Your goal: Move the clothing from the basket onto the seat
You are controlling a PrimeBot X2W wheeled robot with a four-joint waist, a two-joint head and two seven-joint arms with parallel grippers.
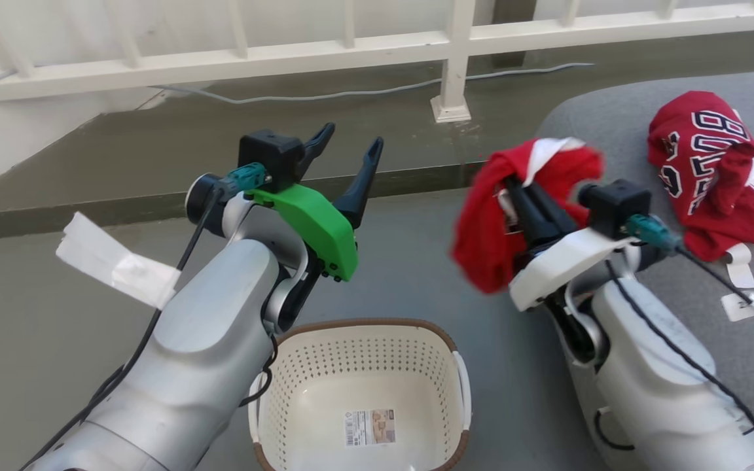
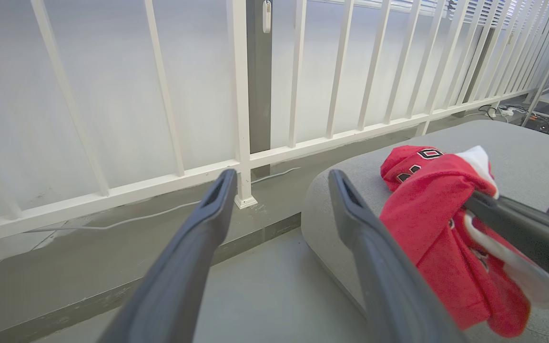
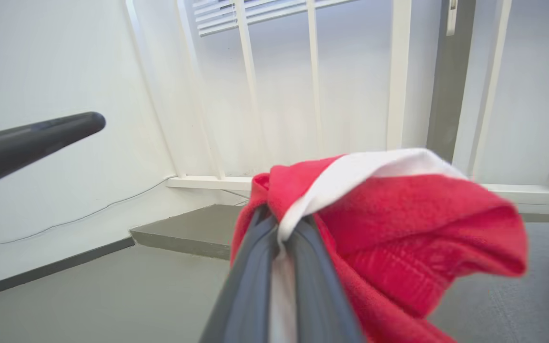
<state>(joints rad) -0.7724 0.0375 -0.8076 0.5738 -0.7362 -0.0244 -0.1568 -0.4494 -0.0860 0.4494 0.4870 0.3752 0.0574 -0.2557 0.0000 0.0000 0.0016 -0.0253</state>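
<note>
**Red garment held up at the seat's edge, jersey on the cushion**

The right end effector point(image 1: 516, 191) was clamped on the plain red garment point(image 1: 487, 230). In the right wrist view its two dark fingers point(image 3: 248, 286) stood pressed together with a white band of the fabric pinched between them, and the red cloth bunched over and around their tips. The garment hung in the air, draped down both sides of the fingers. It was up and to the right of the basket point(image 1: 324, 376) and touched only the end effector. It was at the left edge of the seat point(image 1: 612, 118); whether it hung over the cushion or over the floor point(image 1: 56, 340) beside it could not be told.

The jersey point(image 1: 704, 170) lay crumpled on the seat, well to the right of the held garment. Its black, white-outlined numerals faced up, and white trim and tags spilled from its lower edge.

The left end effector point(image 1: 353, 137) was raised above the basket's far left side with its fingers spread wide apart. The left wrist view looked between them to the white railing point(image 2: 241, 95) and a pale cable point(image 2: 127, 221) running along the raised step at its foot.

The basket stood on the floor between the two forearms, near the bottom of the head view. Its pale bottom showed a label sticker point(image 1: 370, 427).
</note>
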